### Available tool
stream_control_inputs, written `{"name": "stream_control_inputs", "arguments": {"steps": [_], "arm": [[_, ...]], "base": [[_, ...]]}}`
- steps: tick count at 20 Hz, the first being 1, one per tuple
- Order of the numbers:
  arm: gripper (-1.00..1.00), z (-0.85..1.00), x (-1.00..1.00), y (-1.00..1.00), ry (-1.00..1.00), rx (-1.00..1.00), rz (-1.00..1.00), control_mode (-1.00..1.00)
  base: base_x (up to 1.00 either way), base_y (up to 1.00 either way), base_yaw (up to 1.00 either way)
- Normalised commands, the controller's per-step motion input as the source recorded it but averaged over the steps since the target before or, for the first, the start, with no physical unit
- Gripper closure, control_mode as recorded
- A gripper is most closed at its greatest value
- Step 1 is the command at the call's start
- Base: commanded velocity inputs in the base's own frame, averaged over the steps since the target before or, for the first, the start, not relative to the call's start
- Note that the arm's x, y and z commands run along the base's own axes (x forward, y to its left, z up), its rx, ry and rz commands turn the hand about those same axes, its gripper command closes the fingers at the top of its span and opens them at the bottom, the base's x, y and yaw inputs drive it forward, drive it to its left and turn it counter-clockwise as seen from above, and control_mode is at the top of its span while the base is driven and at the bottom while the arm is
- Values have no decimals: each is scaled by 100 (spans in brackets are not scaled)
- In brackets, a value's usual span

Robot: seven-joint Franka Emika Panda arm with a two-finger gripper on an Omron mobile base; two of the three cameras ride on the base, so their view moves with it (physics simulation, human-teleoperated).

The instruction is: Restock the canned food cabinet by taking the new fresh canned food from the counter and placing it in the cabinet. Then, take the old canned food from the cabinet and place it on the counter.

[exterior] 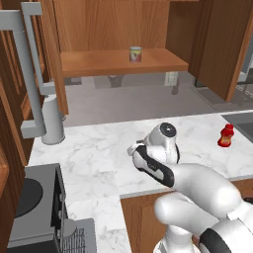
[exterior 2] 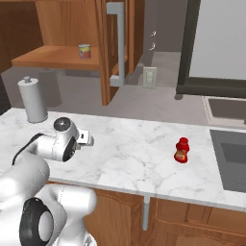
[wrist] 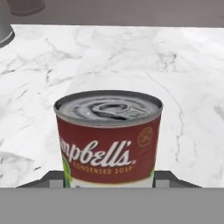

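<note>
Left base view: the new fresh canned food (exterior: 135, 54) stands upright on the shelf board of the cabinet (exterior: 99, 63), near the middle, doors open. So the restock half looks done. The arm is folded low over the counter (exterior: 94, 163), wrist turned away from the cam. A small red bottle (exterior: 226, 136) sits well off to the right and a white cylinder (exterior: 52, 121) at back left; neither is in the way.

Right base view: same squat can on the shelf, seen from the other side. The gripper (exterior 2: 88, 139) reaches out tipped downward, still well above the marble, near the front left part of the counter. It has to level out and come lower before setting smth down upright w/o tipping it.

Hand view: the old canned food (wrist: 108, 138) sits upright right in front of the cam, red label w/ white script, silver top, green-yellow strip at the foot. The dark fingertips (wrist: 173, 177) meet its sides left and right, so the jaws look clenched on the can. Its base is cut off at the bottom, so can't tell if it's touching the marble. Judgement: last step, putting the old can on the counter; bare marble lies all around it.
</note>
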Motion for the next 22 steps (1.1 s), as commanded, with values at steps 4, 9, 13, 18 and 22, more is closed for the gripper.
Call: {"name": "stream_control_inputs", "arguments": {"steps": [4, 9, 13, 18, 22], "arm": [[100, -55, 52, 10, -12, -4, 0, -100], [100, -60, 16, 0, -7, -7, 0, -100], [-100, -38, -18, -5, 0, -4, 0, -100], [-100, 0, -17, 0, 0, 0, 0, -100], [-100, 22, -18, 0, 1, 0, -4, -100]], "base": [[0, 0, 0], [0, 0, 0], [0, 0, 0], [0, 0, 0], [0, 0, 0]]}}
